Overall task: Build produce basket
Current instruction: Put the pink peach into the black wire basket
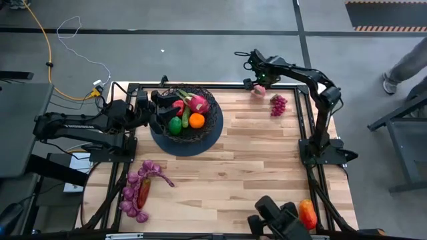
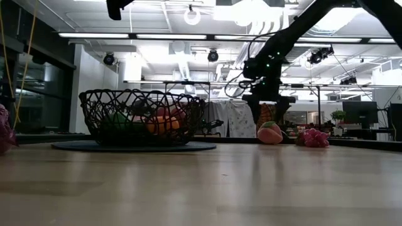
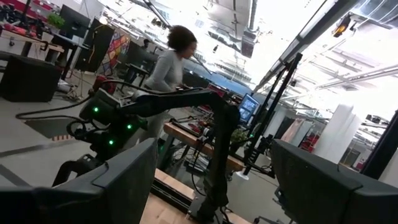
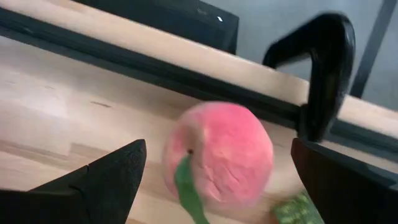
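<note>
Now, target: I saw the pink peach (image 4: pixel 219 160) at the tabletop's (image 1: pixel 253 167) far edge.
Right tool (image 1: pixel 256 85): released, jaws straddling it.
Left tool (image 1: pixel 157 110): released, empty, above the basket (image 1: pixel 212 120).
Handling: I judged it light, rounded, possibly slippery; grip its widest middle.

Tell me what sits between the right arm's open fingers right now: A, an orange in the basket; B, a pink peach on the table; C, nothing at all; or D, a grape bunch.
B: the right wrist view shows the pink peach lying on the table between the right gripper's open fingers, not yet gripped; from above it sits at the table's far edge near the grapes.
</note>
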You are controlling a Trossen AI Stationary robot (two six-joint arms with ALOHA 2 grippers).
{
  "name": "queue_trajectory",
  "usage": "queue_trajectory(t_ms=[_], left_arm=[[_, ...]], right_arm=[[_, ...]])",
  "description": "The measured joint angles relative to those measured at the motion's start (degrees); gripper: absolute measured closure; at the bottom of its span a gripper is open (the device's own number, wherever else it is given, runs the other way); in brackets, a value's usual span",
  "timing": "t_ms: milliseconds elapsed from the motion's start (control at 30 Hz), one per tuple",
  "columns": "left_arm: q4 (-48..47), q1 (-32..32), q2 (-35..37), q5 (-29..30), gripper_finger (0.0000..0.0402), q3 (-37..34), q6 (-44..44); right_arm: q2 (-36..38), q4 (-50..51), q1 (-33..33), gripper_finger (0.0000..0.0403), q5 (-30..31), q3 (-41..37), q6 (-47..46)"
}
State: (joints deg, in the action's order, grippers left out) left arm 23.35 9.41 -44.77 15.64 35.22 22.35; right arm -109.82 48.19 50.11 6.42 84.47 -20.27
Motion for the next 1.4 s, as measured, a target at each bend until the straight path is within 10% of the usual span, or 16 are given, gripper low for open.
queue_trajectory(t_ms=[1400], left_arm=[[-2.58,0.00,0.00,-1.09,0.0099,0.00,1.53]], right_arm=[[-5.62,0.18,-0.39,0.0013,-4.83,0.02,-12.43]])
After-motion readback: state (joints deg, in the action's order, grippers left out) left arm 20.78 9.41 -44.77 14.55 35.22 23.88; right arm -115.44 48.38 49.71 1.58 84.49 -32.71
